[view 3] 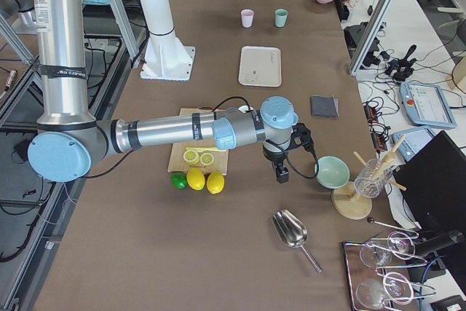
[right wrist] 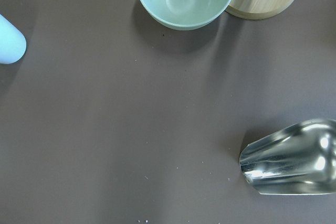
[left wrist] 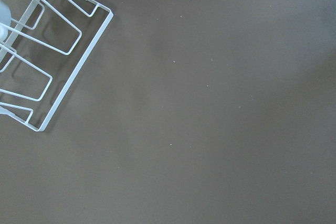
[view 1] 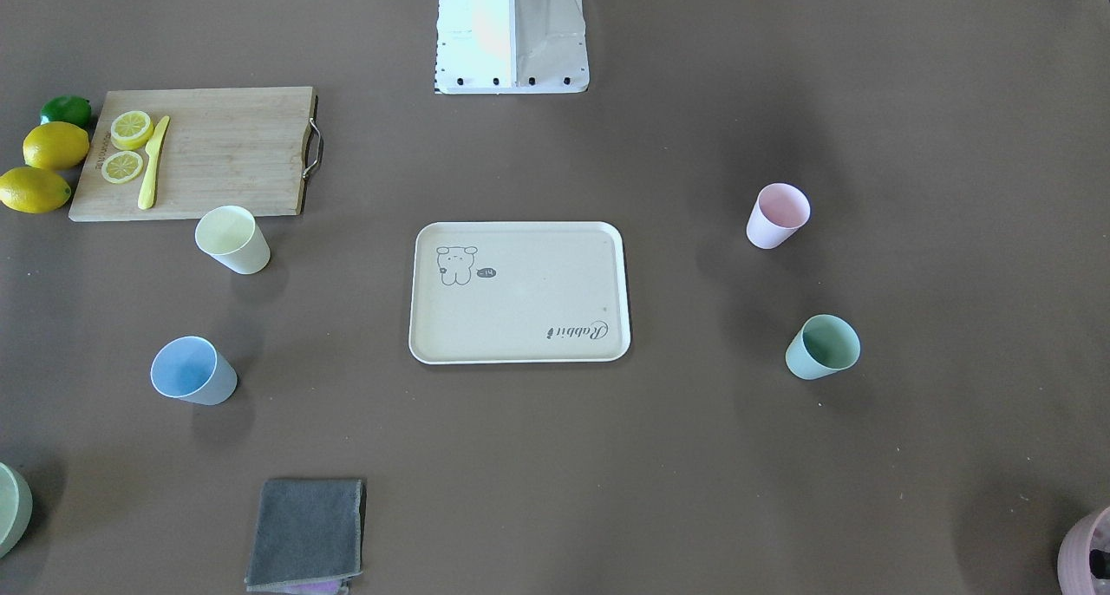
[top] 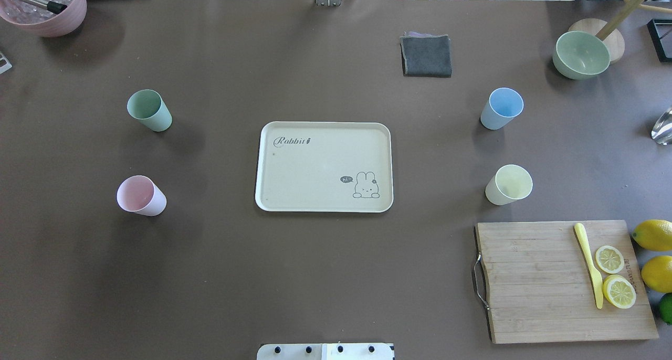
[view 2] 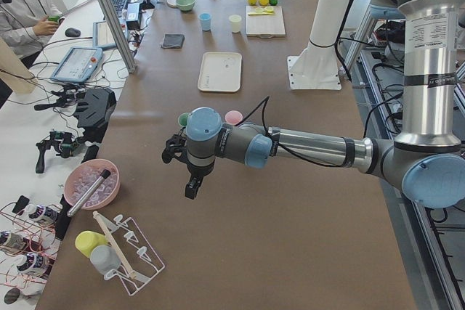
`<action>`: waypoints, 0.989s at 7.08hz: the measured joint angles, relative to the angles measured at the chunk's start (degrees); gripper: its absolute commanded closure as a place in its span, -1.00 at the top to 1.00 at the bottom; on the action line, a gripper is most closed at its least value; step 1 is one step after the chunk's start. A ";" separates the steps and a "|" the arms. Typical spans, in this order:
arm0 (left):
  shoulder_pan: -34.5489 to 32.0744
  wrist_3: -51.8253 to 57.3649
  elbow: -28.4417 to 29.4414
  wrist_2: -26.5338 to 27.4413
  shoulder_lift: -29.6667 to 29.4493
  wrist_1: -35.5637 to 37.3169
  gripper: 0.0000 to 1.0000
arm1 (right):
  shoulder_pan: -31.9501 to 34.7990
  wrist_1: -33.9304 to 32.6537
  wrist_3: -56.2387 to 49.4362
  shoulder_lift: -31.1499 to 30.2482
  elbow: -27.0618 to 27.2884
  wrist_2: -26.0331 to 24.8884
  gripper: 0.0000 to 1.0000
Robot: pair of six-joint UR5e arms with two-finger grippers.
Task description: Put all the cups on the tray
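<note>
The cream tray [top: 315, 166] lies empty at the table's middle; it also shows in the front view [view 1: 538, 309]. All the cups stand upright on the table, apart from it. The mint green cup [top: 149, 110] and the pink cup [top: 140, 196] are on the left side. The light blue cup [top: 501, 108] and the pale yellow cup [top: 508, 184] are on the right side. My left gripper [view 2: 191, 188] hangs beyond the left pair, over the table's end. My right gripper [view 3: 281, 174] hangs beyond the right pair, near the bowl. I cannot tell whether either is open.
A wooden cutting board [top: 530, 281] with lemon slices and a yellow knife lies front right, with whole lemons [top: 653, 234] beside it. A grey cloth [top: 426, 55], a pale green bowl [top: 580, 54], a mauve pot [top: 44, 8], a metal scoop [right wrist: 291, 158] and a wire rack [left wrist: 42, 56] stand at the edges.
</note>
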 measured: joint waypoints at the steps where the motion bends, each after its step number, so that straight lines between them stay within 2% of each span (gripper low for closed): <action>1: 0.26 -0.30 -0.58 -0.74 -0.07 0.10 0.97 | -0.13 0.36 0.40 -0.46 0.06 1.70 1.00; 2: 1.12 -3.10 -1.82 -2.79 -0.20 0.16 0.97 | -0.20 0.61 1.60 -0.71 0.20 3.94 1.00; 4: 8.09 -18.74 -6.79 -4.85 -0.27 -2.72 0.97 | -3.06 2.04 11.23 -0.68 2.75 5.07 0.99; 5: 13.70 -28.86 -8.40 -2.40 -0.52 -6.32 0.97 | -5.87 3.42 16.90 -0.70 4.64 4.38 0.99; 7: 26.93 -49.16 -11.09 5.77 -2.58 -11.05 0.96 | -12.02 4.75 25.75 -0.68 8.24 2.11 0.96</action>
